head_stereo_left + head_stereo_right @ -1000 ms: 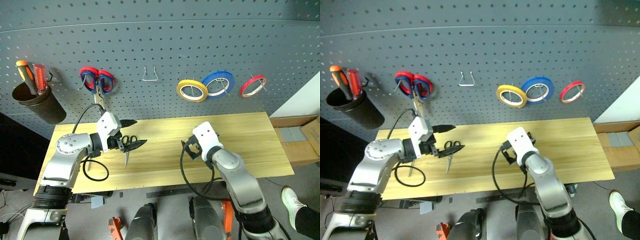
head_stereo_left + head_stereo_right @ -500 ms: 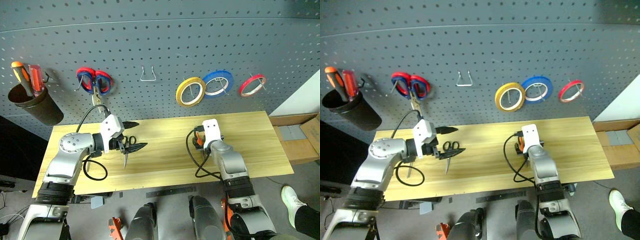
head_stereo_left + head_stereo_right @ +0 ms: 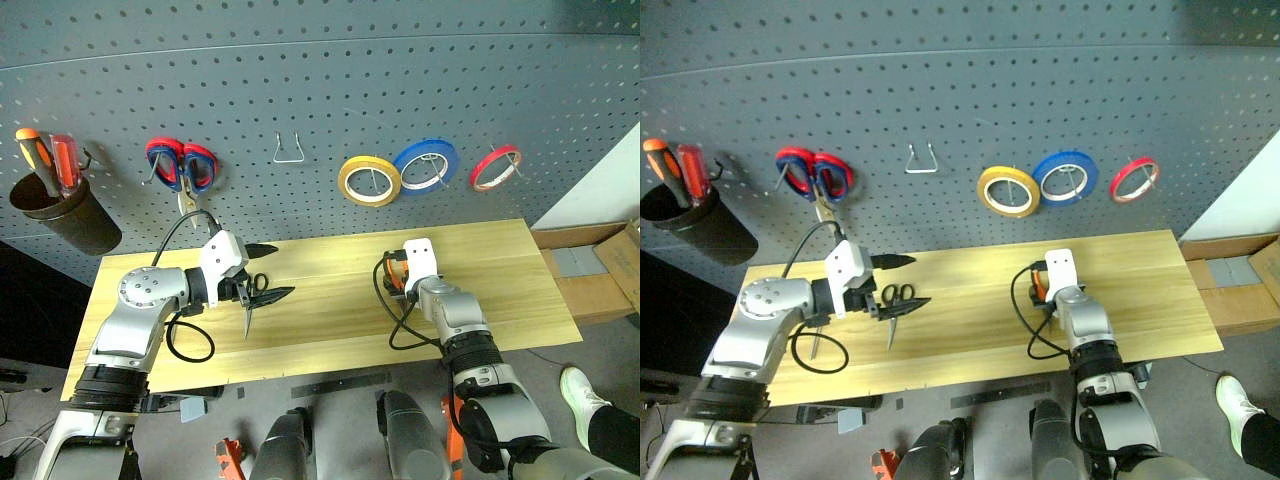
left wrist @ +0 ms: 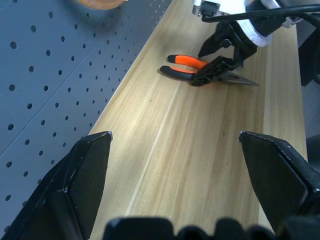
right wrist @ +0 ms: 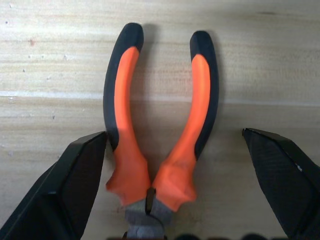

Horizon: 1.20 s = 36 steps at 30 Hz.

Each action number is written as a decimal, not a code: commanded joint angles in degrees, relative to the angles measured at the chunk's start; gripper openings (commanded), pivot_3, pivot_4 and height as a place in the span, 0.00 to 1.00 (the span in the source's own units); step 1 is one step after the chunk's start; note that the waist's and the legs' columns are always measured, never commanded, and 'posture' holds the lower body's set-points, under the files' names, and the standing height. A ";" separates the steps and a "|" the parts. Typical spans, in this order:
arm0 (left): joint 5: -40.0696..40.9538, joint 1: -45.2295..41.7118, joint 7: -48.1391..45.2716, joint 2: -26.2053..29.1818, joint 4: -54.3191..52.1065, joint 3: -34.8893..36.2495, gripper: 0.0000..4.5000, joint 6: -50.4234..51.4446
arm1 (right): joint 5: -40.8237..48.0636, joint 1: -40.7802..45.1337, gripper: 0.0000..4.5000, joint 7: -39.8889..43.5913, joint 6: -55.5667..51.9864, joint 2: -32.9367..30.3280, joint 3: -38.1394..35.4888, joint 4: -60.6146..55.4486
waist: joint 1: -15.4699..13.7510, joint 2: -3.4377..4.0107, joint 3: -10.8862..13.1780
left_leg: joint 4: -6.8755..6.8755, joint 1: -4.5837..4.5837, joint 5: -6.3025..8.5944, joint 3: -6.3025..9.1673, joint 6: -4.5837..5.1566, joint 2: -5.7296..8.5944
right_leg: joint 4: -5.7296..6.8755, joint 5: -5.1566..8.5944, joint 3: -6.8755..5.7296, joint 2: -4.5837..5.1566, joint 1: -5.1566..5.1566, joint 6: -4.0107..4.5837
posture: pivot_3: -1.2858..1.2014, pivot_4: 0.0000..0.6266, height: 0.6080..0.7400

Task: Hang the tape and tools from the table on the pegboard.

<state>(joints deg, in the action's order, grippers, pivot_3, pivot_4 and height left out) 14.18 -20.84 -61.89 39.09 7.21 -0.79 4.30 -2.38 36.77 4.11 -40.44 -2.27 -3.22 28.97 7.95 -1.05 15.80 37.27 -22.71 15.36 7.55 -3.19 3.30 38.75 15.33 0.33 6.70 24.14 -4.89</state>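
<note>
Behind the table (image 3: 520, 290) stands the pegboard (image 3: 320, 90), where the yellow tape (image 3: 368, 181) already hangs on a hook beside a blue roll (image 3: 425, 166) and a small red roll (image 3: 495, 167). Red-and-blue scissors (image 3: 178, 166) hang further left, near a dark cup (image 3: 55, 212) holding two screwdrivers.

By the look of things, the step in hand is picking up the pliers (image 5: 159, 127). They lie flat on the wood, handles spread, pointing away from the wrist, and the right gripper (image 5: 175, 187) sits low over them with its fingers (image 5: 70, 187) spread wide, one on each outer side of the handles but only the right one apart from them. Nothing is held yet. The next move likely calls for settling lower and closing across both handles near the joint, squarely enough that they do not twist out.

The left gripper (image 3: 262, 271) hangs above the left part of the table, its fingers wide and empty. The black scissors (image 3: 256, 295) lie on the wood just under and beside its tips; whether they touch cannot be made out. A slim tool (image 3: 814, 345) lies partly hidden by the left arm.
</note>
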 commanded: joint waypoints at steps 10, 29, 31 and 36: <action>1.01 1.02 1.23 -0.18 -1.34 1.69 0.97 -0.07 | 2.21 2.71 0.42 2.17 3.22 -1.68 0.07 8.21 | 0.04 -0.20 -0.12 | 0.57 0.03 0.11 -0.03 0.18 -0.05 | 0.26 -0.10 0.22 -0.16 -0.06 -0.03 | 0.46 0.42 1.00; 11.37 13.11 10.59 -2.69 -9.14 15.73 0.97 6.24 | 3.46 -24.20 0.42 8.82 -9.84 -3.03 18.32 -59.99 | -0.38 -0.18 -0.10 | 0.54 -0.17 0.19 0.17 0.20 -0.13 | 0.20 -0.12 0.51 -0.27 0.26 -0.04 | 0.47 0.43 1.00; 13.38 14.48 11.51 -3.42 -10.07 17.60 0.97 7.68 | 3.34 -24.76 0.42 8.41 -8.84 -3.07 19.64 -64.51 | -0.40 -0.18 -0.10 | 0.55 -0.15 0.19 0.17 0.20 -0.14 | 0.22 -0.12 0.51 -0.28 0.25 -0.04 | 0.47 0.43 1.00; 17.49 17.01 12.07 -4.06 -13.84 19.92 0.97 10.06 | 1.63 -20.36 0.42 6.96 -1.94 -2.15 22.03 -69.63 | -0.91 -0.19 -0.11 | 0.56 -0.11 0.19 0.18 0.20 -0.18 | 0.22 -0.13 0.51 -0.33 0.24 -0.05 | 0.48 0.41 1.00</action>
<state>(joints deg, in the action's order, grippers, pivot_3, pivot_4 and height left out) 29.56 -4.17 -50.36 34.98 -3.50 16.96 13.98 0.00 14.42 11.58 -46.49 -5.21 17.88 -37.04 7.03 -1.24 15.69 37.84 -22.83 15.55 7.73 -3.00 3.11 38.97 15.20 0.84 6.35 24.38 -4.93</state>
